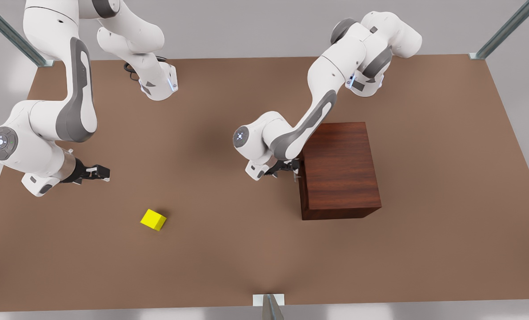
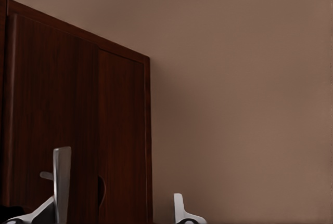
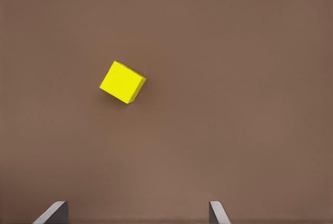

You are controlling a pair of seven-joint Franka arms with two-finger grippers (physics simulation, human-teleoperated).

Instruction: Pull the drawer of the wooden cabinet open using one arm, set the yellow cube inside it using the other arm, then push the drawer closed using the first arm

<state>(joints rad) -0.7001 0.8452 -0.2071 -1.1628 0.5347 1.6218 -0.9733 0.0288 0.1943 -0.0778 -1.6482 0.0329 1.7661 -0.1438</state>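
Two white arms, glossy rounded shells, grey inset panels along the links and grey joint caps. Round grey disc with small lit dots on each elbow-like joint. Bases white with grey markings and a blue light strip; black cable coils by one base. Wrist flange behind the fingers silver-grey, white camera block beside it. Left gripper (image 1: 291, 171) black-bodied, pale grey flat fingers (image 2: 62, 180) with angled roots. Right gripper (image 1: 100, 172) same black body, white-tipped; fingertips (image 3: 54, 212) grey, wedge-shaped.
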